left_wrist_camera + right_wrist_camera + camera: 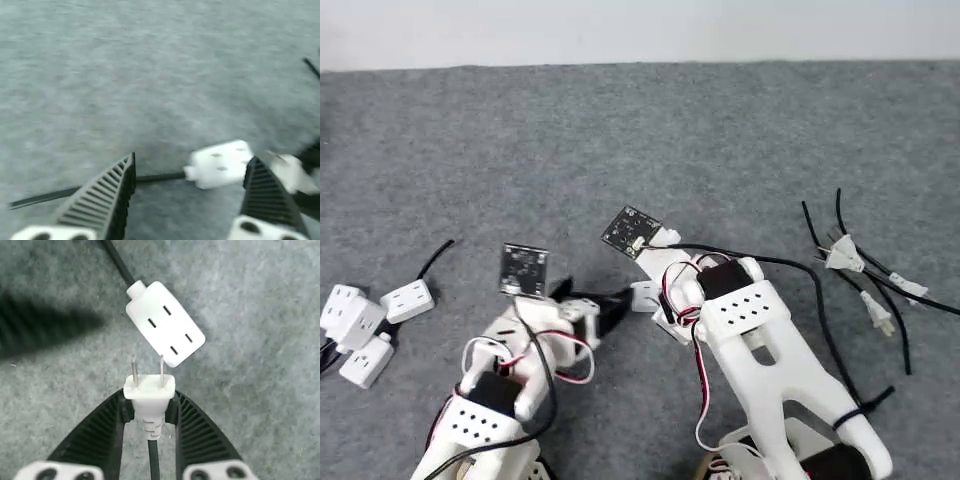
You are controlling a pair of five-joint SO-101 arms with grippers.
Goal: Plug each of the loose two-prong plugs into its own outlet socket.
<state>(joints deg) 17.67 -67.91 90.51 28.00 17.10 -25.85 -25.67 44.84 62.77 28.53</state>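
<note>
Plug (149, 390) is pinched at its body between the fingers (107, 432) of the right gripper (150, 402). Its two prongs are pointed at the socket (165, 322) and held right at that socket's end. The socket is laid face up near the middle of the table (650, 130), toward the near edge. The left gripper (193, 160) is spread wide, nothing grasped, and the same socket is seen between its fingertips. More sockets (365, 320) are clustered at the left edge, and loose plugs (860, 275) are strewn by the right edge.
</note>
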